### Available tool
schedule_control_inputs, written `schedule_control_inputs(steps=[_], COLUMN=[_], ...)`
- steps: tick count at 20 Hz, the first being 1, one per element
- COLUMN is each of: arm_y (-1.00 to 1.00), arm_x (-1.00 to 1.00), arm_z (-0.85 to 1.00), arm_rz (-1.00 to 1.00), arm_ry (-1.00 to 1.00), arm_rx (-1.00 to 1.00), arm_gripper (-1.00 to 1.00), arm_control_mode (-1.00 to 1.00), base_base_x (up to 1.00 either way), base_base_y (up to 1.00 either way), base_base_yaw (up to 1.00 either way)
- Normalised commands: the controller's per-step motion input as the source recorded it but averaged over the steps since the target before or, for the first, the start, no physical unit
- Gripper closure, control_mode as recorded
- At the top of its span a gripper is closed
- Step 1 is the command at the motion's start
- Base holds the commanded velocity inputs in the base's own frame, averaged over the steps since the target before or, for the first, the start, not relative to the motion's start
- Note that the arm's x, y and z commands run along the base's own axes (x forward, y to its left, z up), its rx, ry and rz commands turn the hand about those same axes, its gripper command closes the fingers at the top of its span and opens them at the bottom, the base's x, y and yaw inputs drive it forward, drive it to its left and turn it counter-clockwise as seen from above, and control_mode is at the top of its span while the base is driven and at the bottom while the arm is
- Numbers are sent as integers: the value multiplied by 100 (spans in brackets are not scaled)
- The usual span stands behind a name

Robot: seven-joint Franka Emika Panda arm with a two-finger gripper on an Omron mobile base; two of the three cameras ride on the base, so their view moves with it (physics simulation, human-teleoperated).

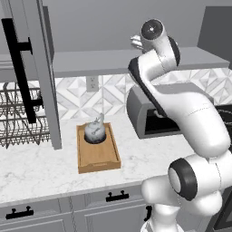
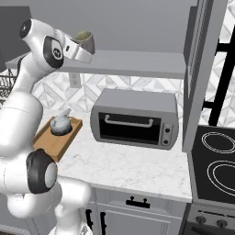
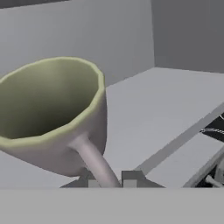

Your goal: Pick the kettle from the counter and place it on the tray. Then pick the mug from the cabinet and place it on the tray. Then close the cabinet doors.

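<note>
**Mug held at the cabinet shelf, kettle on the tray**

The gripper (image 3: pixel 109 181) is clenched on the handle of the mug (image 3: pixel 52 113): in the hand view the pale handle runs down from the mug's wall to between the two dark fingertips. The mug's yellowish-green inside faces the camera, and it looks tilted in that view. Behind it lies the plain grey shelf (image 3: pixel 144 109) of the cabinet. In the right base view the mug (image 2: pixel 85 41) sits at the end of the raised arm, just above the front edge of the shelf (image 2: pixel 137 62); I cannot tell whether it touches the shelf.

The kettle (image 1: pixel 95 130) stands on the tray (image 1: pixel 99 158), at the tray's far end near the wall. The tray rests on the counter (image 1: pixel 41 167), left of a grey toaster oven (image 2: pixel 134 118).

The cabinet doors are open: one (image 1: pixel 38 68) hangs at the left with its long black bar handle, and the other (image 2: pixel 199 69) stands edge-on beside the stove (image 2: pixel 215 165). A wire dish rack (image 1: pixel 18 113) sits behind the left door.
</note>
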Motion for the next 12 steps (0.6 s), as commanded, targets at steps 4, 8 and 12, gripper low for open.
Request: schedule_control_inputs(steps=[4, 8, 12], arm_y=[6, 23, 53], arm_x=[-100, -100, -100], arm_z=[21, 1, -14], arm_rz=[51, 52, 44], arm_ry=[24, 23, 15], arm_rx=[-3, -8, -13], arm_gripper=[100, 100, 100], arm_control_mode=[-100, -100, -100], base_base_x=[0, 0, 0], base_base_y=[0, 0, 0], base_base_yaw=[0, 0, 0])
